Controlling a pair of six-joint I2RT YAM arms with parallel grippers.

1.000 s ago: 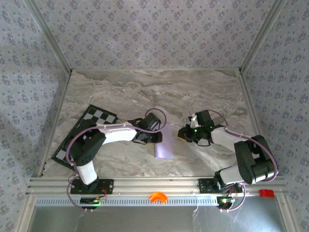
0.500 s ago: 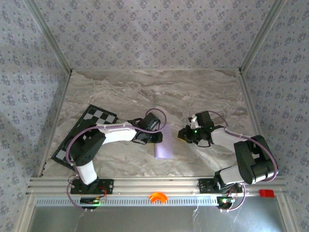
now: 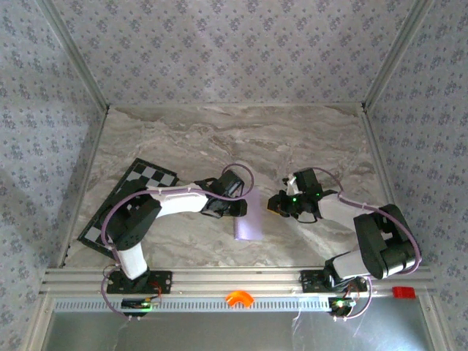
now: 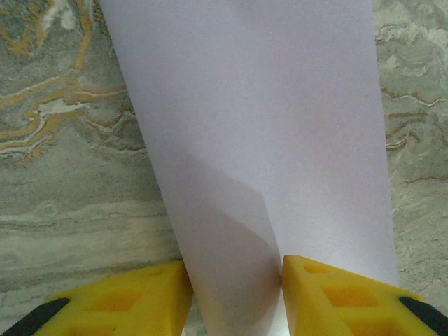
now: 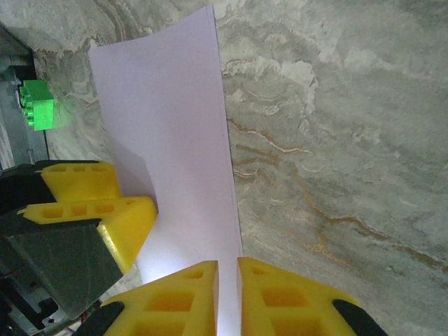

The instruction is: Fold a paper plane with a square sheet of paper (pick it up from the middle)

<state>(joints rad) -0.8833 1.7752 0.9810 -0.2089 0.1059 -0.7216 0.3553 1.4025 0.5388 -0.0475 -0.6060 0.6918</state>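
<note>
Lying on the marble surface (image 3: 219,139), front-centre between the two arms, the square sheet of paper (image 3: 248,223) is folded to a narrow pale lilac strip. Its long axis runs away from the arm bases. Only the left arm's tip meets it at the far half; the near end lies free.

Left pincer (image 4: 234,280) comes in from the strip's left side. A raised hump of the top layer sits between its yellow fingers (image 4: 140,297) and touches both, and the pincer rests on the paper with the jaws partly apart. Shadow falls across the hump.

Right pincer (image 5: 227,280) comes in from the opposite side, jaws almost together. The strip's long edge lines up with the thin slit between them, but it is not yet pinched on that edge. The right wrist view also catches the left pincer's fingers against the paper's other side.

Green block (image 5: 36,105) shows past one end of the strip, not touching it. Checkered board (image 3: 150,175) lies at the left, partly under the left arm, well apart from the paper.
</note>
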